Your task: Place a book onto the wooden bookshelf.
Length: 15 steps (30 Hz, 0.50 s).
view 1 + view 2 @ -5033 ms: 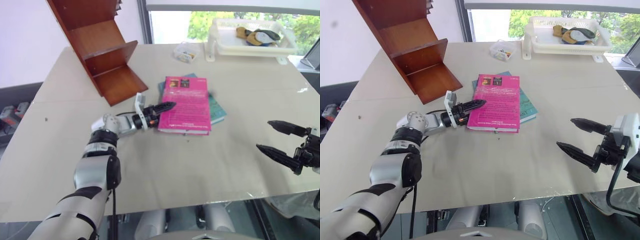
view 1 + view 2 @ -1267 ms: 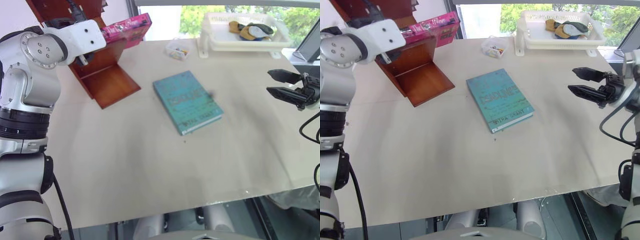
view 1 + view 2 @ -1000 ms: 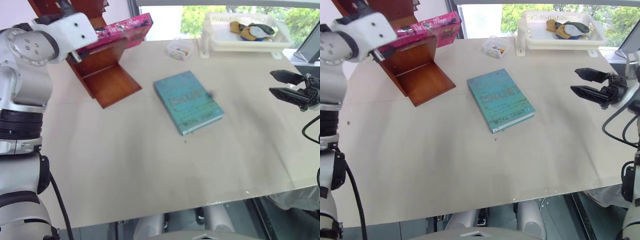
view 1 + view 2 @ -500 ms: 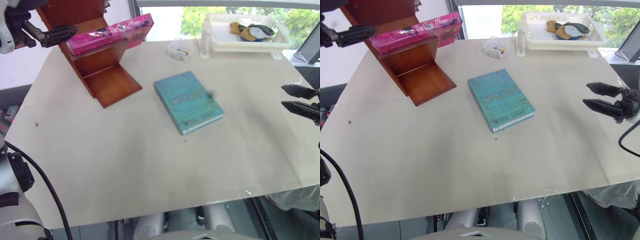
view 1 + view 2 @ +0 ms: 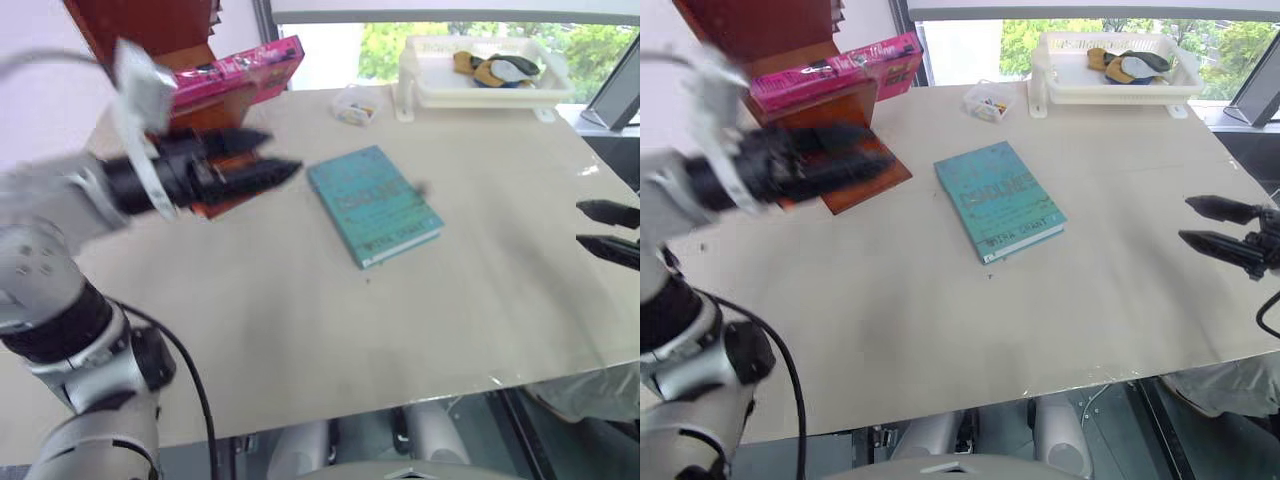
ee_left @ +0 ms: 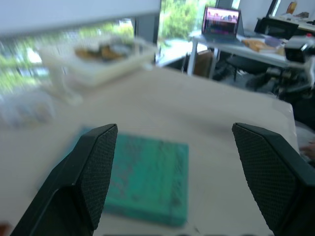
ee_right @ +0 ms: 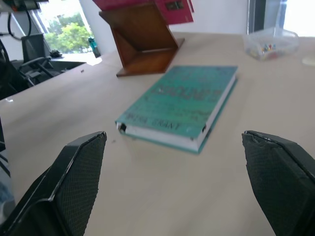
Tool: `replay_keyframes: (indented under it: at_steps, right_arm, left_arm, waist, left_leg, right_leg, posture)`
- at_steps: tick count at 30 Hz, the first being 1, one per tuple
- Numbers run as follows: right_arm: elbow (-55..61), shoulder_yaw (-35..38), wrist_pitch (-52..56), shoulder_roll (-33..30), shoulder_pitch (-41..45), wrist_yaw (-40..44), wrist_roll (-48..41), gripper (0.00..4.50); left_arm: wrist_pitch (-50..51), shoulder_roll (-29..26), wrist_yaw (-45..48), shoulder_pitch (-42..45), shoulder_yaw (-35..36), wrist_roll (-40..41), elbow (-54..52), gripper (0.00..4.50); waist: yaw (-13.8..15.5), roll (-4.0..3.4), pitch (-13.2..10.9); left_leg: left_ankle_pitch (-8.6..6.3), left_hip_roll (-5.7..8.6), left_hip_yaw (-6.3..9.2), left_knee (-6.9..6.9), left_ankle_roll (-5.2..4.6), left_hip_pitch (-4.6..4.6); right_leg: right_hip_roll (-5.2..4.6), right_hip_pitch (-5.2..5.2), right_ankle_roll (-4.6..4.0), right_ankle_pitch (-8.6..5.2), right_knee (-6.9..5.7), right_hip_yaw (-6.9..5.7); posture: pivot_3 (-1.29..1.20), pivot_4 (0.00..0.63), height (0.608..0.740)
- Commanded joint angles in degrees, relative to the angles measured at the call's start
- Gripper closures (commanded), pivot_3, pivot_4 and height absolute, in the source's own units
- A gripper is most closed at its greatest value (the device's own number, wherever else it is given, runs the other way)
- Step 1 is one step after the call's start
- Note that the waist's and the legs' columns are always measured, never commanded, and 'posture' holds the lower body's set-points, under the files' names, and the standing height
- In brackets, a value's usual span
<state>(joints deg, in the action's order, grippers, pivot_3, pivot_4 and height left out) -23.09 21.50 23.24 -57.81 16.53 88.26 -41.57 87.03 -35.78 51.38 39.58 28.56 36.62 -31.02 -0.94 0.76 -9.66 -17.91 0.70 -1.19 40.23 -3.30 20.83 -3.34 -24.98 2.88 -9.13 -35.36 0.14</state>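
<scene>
The pink book (image 5: 236,68) stands on its edge in the reddish-brown wooden bookshelf (image 5: 748,26) at the table's far left, one end sticking out past the shelf; it also shows as the pink book (image 7: 163,6) on the bookshelf (image 7: 145,42). My left gripper (image 5: 283,152) hovers in front of the shelf, blurred, open and empty, pointing toward the table's middle. Its fingers (image 6: 93,169) frame the teal-green book (image 6: 143,183). At the right edge my right gripper (image 5: 1186,220) stands open and empty, well apart from both books.
A teal-green book (image 5: 375,205) lies flat in the middle of the beige table (image 5: 300,330). A small clear box (image 5: 352,105) and a white basket (image 5: 480,78) with several items stand at the back. A laptop (image 6: 222,20) sits on a desk beyond the table.
My left gripper has left the shelf, swung toward the table's middle, and rolled over; the pink book stays on the shelf. My right gripper drifted slightly.
</scene>
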Motion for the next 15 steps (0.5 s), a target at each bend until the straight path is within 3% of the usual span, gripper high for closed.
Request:
replay_keyframes:
  at_steps: [1,11,15]
  right_arm:
    - [4.57,2.67,-1.53,-0.52,-4.7,0.31,1.15,0.0]
    - [10.26,1.99,-7.03,1.31,-18.94,-5.42,8.57,0.0]
    - [11.05,2.57,-8.04,2.43,-19.45,-6.96,9.07,0.0]
  left_arm:
    - [-5.24,2.33,-1.07,-7.81,0.26,2.73,-3.98,0.5]
    - [-28.85,1.81,-3.14,-32.23,-6.86,-3.39,-1.24,0.5]
    - [-36.75,0.26,-3.01,-37.13,-9.04,-6.39,2.48,0.5]
  waist:
    - [0.07,-0.02,0.01]
    - [0.5,-0.04,0.11]
    - [0.34,-0.04,0.11]
  left_leg:
    - [0.0,0.0,-0.04,-0.02,0.0,-0.08]
    - [-0.02,0.07,-0.08,0.01,-0.07,-0.27]
    - [-0.13,0.02,-0.09,0.0,-0.26,-0.3]
  right_leg:
    - [-0.01,0.02,0.0,0.0,-0.03,0.05]
    - [-0.1,0.28,-0.22,-0.14,0.1,0.07]
    - [-0.03,0.28,-0.22,-0.17,0.1,0.07]
  posture:
    - [0.0,0.15,0.74]
    - [0.0,0.15,0.74]
    - [0.0,0.15,0.74]
